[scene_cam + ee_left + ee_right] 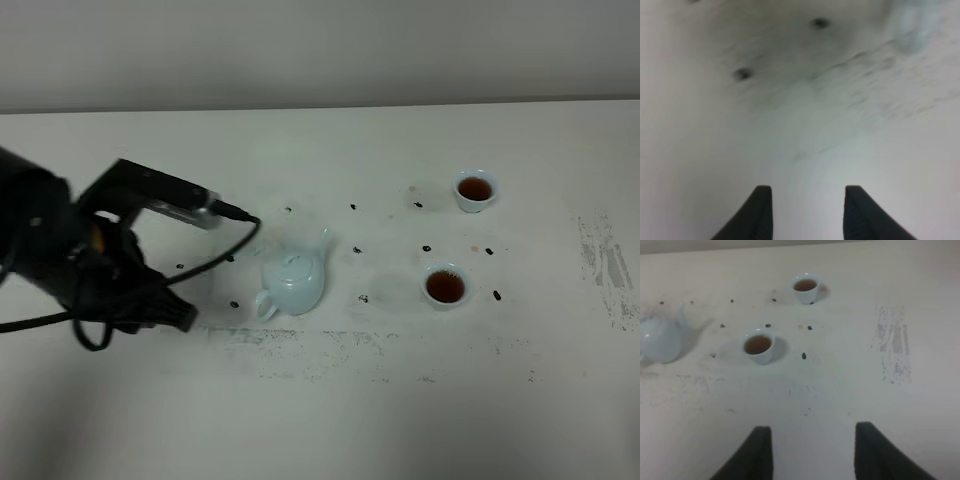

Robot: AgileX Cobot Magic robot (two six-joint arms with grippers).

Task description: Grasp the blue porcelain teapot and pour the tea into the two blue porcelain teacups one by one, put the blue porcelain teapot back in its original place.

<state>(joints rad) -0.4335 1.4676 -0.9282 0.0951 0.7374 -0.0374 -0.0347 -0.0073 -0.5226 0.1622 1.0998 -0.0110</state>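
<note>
Right of the left gripper [185,315] — blue porcelain teapot [295,280], apart.

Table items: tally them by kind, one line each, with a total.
Blue porcelain teapot: 1
Blue porcelain teacups, both holding dark tea: 2, the far teacup and the near teacup
Total: 3

Left arm [70,265]: black housing, silver-grey camera block [185,212], looping black cables [215,262]. Both tools carry black tapered fingers [760,452].
</note>
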